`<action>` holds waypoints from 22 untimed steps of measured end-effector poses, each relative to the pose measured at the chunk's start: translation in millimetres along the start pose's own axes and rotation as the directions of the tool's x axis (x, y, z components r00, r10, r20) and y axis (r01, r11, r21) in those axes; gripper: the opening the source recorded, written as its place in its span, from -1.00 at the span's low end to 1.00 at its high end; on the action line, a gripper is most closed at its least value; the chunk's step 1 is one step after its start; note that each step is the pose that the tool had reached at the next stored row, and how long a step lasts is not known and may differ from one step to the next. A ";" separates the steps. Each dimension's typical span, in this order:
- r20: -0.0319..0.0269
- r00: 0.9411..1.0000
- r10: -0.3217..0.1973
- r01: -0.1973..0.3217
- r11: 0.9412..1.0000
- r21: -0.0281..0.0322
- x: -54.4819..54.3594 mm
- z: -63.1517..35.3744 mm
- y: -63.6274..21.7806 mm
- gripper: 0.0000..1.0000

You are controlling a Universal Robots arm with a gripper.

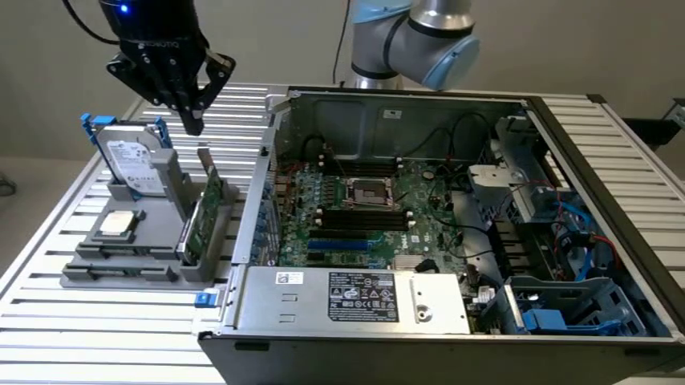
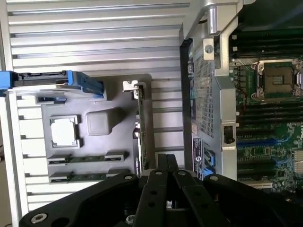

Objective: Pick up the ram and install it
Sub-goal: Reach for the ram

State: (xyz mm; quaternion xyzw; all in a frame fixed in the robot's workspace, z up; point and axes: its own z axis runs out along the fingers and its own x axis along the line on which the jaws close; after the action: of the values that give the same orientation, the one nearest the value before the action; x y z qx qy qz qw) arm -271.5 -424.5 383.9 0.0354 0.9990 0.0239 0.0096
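We note the tool (image 1: 192, 122) pinched shut and empty, hovering above the gray holder (image 1: 107, 281) on the bench (image 1: 64, 321). Holder contents: hard drive (image 1: 135, 164), processor (image 1: 115, 224), upright expansion card (image 1: 207, 212), and two ram sticks (image 2: 87, 157) lying flat in its slots.

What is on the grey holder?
A hard drive, a silver processor, an upright green card and two ram sticks. The pincer hides part of the holder.
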 end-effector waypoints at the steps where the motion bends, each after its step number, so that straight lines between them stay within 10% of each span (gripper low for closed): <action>1: 0.000 1.000 0.000 0.000 1.000 0.000 3.9 0.3 -1.4 -0.79; 22: 0.000 1.000 0.000 0.000 1.000 0.000 80.3 5.5 -29.8 -0.79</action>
State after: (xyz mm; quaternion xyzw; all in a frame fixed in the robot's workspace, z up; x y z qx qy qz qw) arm -353.6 -448.2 375.5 0.0354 0.9990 0.0239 0.0096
